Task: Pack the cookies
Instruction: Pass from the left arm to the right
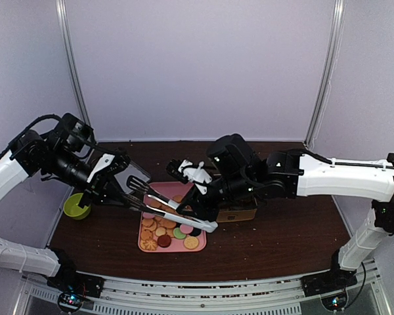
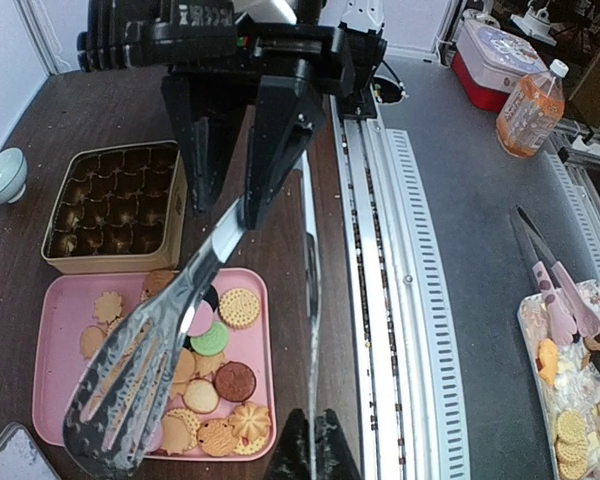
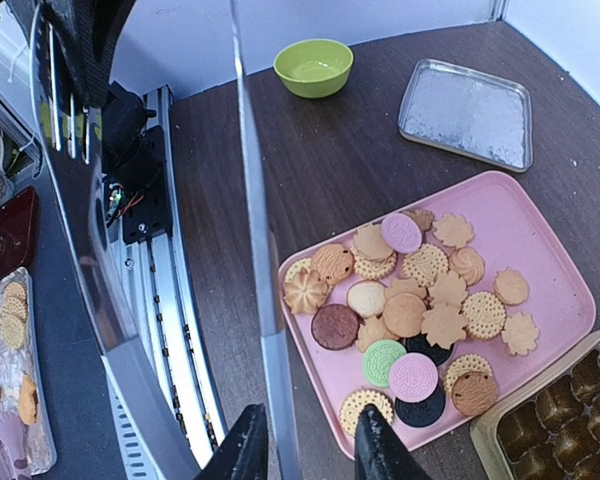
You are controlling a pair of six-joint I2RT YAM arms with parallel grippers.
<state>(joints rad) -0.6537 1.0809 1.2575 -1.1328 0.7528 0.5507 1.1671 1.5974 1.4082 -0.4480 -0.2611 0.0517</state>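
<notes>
Glossy metal tongs (image 2: 160,350); matt pink plastic-looking tray (image 3: 540,260); dark wood-grain table (image 3: 380,160); dull brushed metal tray (image 3: 467,112) at back left; smooth green bowl (image 3: 314,66); rough-textured cookies (image 3: 410,310).

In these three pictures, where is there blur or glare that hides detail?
Top external view: sharp, but the small flat cookies look tiny. Left wrist view: the slotted steel spatula is blurred, being near. Right wrist view: the shiny tong blades mirror the room; cookies are sharp.

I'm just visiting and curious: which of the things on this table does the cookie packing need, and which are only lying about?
Part of the job:
- cookies
- pink tray holding them
- tin with empty cups
- tongs in the left gripper
- tongs in the right gripper

Lying about:
- green bowl
- metal tray
</notes>
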